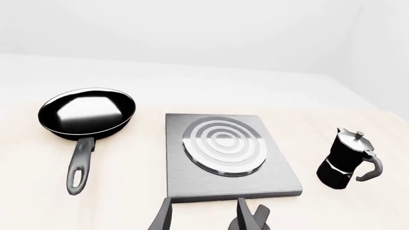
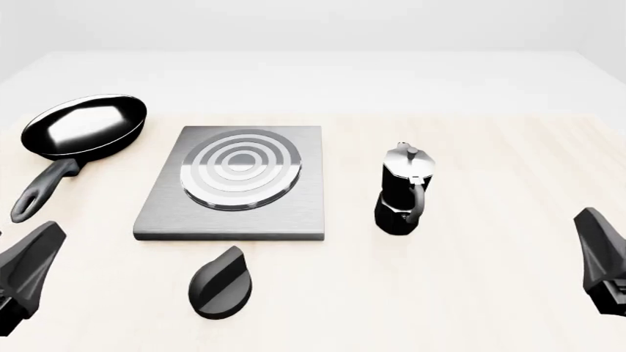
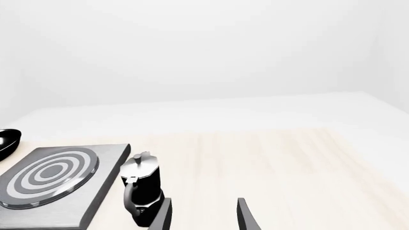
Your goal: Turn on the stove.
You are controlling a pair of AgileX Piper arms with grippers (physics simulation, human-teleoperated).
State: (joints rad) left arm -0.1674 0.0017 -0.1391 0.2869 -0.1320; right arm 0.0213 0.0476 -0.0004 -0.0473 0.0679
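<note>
While both arms sit low at the near edge, the stove (image 2: 293,209) lies flat at the middle of the tabletop (image 2: 489,279).

Its raised ring burner (image 2: 240,174) faces up, with the black knob (image 2: 221,283) lying on the wood just in front of the slab's near edge, apart from it. A black frying pan (image 2: 83,125) rests to the stove's left, handle pointing toward the arms, and a moka pot (image 2: 404,189) stands upright to its right, neither touching the slab. From the left wrist view, the left gripper (image 1: 203,218) has its jaws spread apart with nothing between them, aimed at the stove's near edge. The right gripper (image 3: 203,216) likewise shows parted, empty jaws, though only their tips appear, so how wide is hard to judge; the moka pot sits just beyond one finger.
</note>
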